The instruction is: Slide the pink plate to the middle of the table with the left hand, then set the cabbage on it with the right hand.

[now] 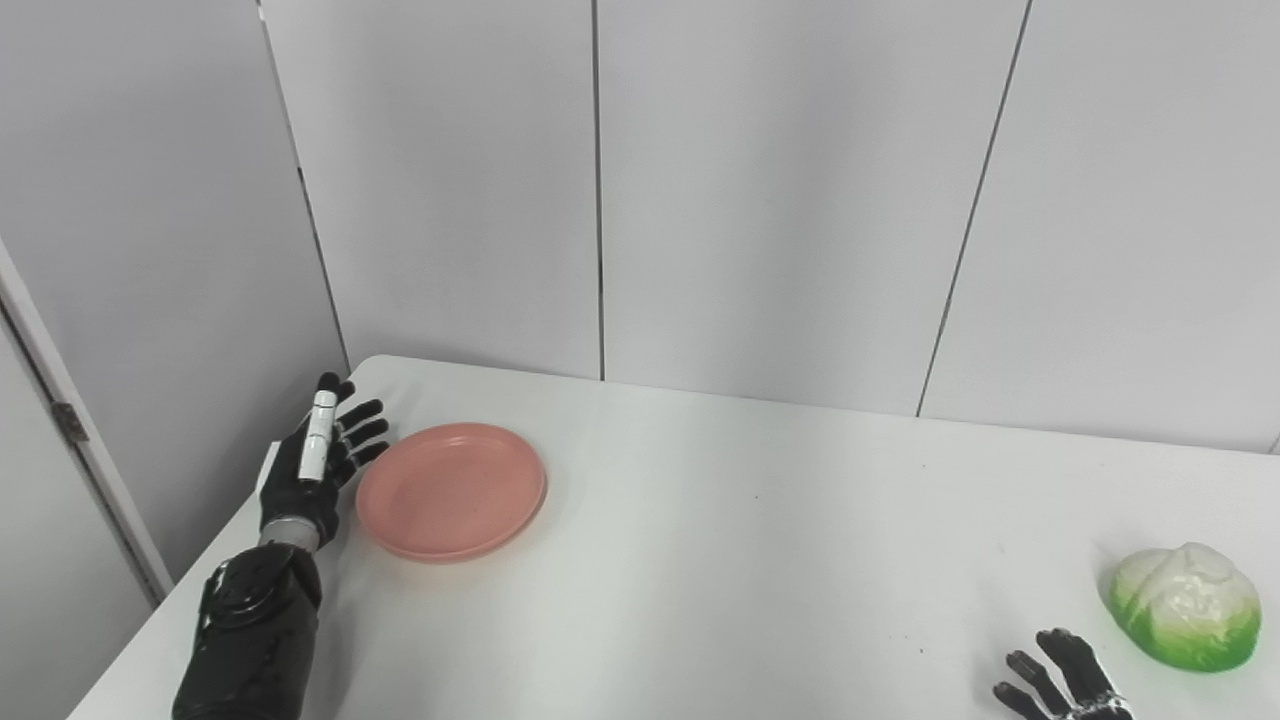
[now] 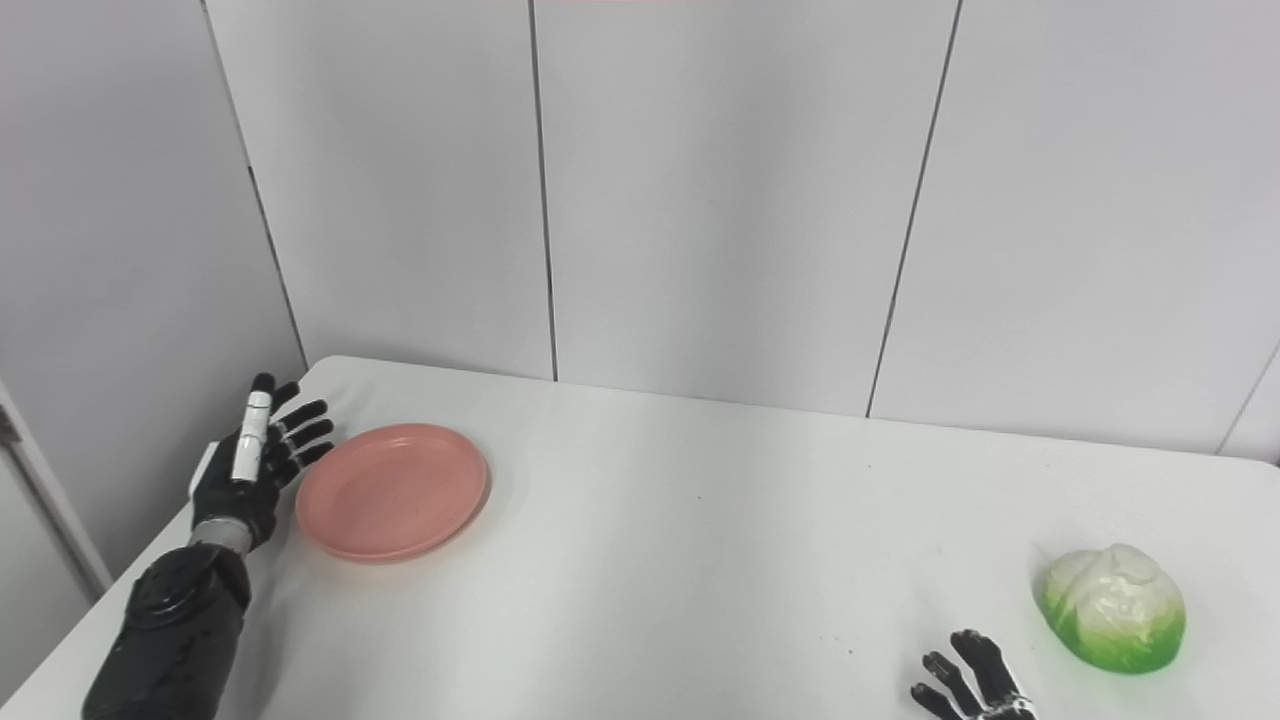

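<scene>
My left hand [image 1: 318,465] is spread, empty, the pink plate [image 1: 451,490] just beside its fingertips; a glancing push may spin it. The right hand's [image 1: 1062,682] fingers are apart near the cabbage [image 1: 1186,606].

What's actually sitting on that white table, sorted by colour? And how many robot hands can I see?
Pink: 1, the plate
Green and white: 1, the cabbage
Black robot hands: 2, the left hand open beside the plate, the right hand open near the cabbage
Total: 4, on or over the table
</scene>
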Action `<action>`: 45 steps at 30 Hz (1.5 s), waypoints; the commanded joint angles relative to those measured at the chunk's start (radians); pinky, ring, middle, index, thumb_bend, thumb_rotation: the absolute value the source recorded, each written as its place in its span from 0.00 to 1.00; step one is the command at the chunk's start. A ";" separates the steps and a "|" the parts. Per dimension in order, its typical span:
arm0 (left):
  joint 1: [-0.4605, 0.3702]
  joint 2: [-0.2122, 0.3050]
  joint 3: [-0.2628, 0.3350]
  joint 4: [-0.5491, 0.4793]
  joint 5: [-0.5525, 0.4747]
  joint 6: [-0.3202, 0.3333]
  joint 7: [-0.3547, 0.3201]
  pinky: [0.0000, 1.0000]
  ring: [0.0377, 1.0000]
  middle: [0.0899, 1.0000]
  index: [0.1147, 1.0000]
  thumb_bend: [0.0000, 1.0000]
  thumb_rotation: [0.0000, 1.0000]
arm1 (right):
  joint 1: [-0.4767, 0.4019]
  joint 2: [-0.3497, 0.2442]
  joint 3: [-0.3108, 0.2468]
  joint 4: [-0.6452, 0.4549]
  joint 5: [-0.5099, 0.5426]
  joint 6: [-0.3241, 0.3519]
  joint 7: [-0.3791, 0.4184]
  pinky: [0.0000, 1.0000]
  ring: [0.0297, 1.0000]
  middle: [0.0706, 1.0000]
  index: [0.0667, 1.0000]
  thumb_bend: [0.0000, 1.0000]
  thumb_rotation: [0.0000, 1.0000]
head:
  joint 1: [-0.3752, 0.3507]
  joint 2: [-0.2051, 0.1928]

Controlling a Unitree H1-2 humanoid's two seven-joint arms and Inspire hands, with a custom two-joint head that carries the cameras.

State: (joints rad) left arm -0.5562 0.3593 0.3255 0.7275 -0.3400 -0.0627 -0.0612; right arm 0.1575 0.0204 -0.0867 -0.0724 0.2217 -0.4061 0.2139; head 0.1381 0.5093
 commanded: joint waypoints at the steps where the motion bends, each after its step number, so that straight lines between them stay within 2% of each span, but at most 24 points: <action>1: -0.019 0.001 -0.010 -0.051 -0.002 -0.004 -0.026 0.72 0.76 0.74 0.84 0.89 0.85 | 0.097 -0.031 0.002 -0.029 0.006 -0.047 0.008 0.79 0.83 0.89 0.85 0.66 0.70 | -0.002 0.001; 8: 0.013 -0.020 -0.042 -0.119 0.002 0.011 -0.072 0.74 0.77 0.75 0.83 0.88 0.86 | 0.092 -0.023 -0.004 -0.013 0.007 -0.053 0.009 0.78 0.82 0.88 0.84 0.62 0.69 | -0.003 -0.014; 16: 0.020 -0.052 -0.059 -0.097 0.019 0.014 -0.064 0.73 0.76 0.76 0.83 0.86 0.87 | 0.095 -0.019 -0.004 -0.014 -0.002 -0.061 0.013 0.77 0.82 0.88 0.85 0.61 0.69 | -0.009 -0.015; 21: 0.022 -0.075 -0.074 -0.085 0.024 0.013 -0.072 0.70 0.76 0.75 0.85 0.86 0.87 | 0.101 -0.011 0.001 -0.028 -0.018 -0.059 0.004 0.76 0.81 0.88 0.85 0.62 0.69 | -0.023 0.003; 25: 0.026 -0.121 -0.071 -0.106 0.001 0.017 -0.064 0.72 0.77 0.76 0.85 0.85 0.87 | 0.098 -0.005 0.008 -0.035 -0.020 -0.053 -0.001 0.76 0.81 0.87 0.84 0.63 0.69 | -0.034 0.006; 29: 0.034 -0.191 -0.067 -0.122 -0.010 0.023 -0.039 0.72 0.78 0.77 0.84 0.86 0.86 | 0.098 0.002 0.018 -0.038 -0.019 -0.046 -0.009 0.76 0.80 0.86 0.83 0.63 0.65 | -0.050 0.010; 32: 0.046 -0.224 -0.093 -0.145 0.036 0.024 -0.001 0.81 0.81 0.79 0.85 0.85 0.91 | 0.097 0.007 0.026 -0.039 -0.036 -0.055 -0.015 0.75 0.80 0.86 0.83 0.64 0.66 | -0.074 0.012; 36: 0.060 -0.277 -0.097 -0.183 0.069 0.030 0.068 0.88 0.83 0.80 0.84 0.82 0.90 | 0.098 0.013 0.036 -0.048 -0.049 -0.051 -0.025 0.75 0.80 0.86 0.82 0.65 0.65 | -0.111 0.027; 41: 0.094 -0.328 -0.125 -0.244 0.115 0.024 0.102 0.96 0.87 0.83 0.84 0.84 0.92 | 0.106 0.016 0.052 -0.063 -0.074 -0.050 -0.039 0.73 0.79 0.85 0.81 0.67 0.65 | -0.149 0.036; 45: 0.133 -0.357 -0.164 -0.343 0.149 0.052 0.108 0.98 0.86 0.84 0.83 0.87 0.92 | 0.107 0.014 0.066 -0.072 -0.074 -0.047 -0.040 0.74 0.79 0.85 0.81 0.66 0.66 | -0.174 0.045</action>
State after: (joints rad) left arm -0.4273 0.0154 0.1801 0.4190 -0.2094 -0.0469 0.0362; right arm 0.1599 0.0316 -0.0327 -0.1025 0.1469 -0.4066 0.1755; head -0.0245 0.5491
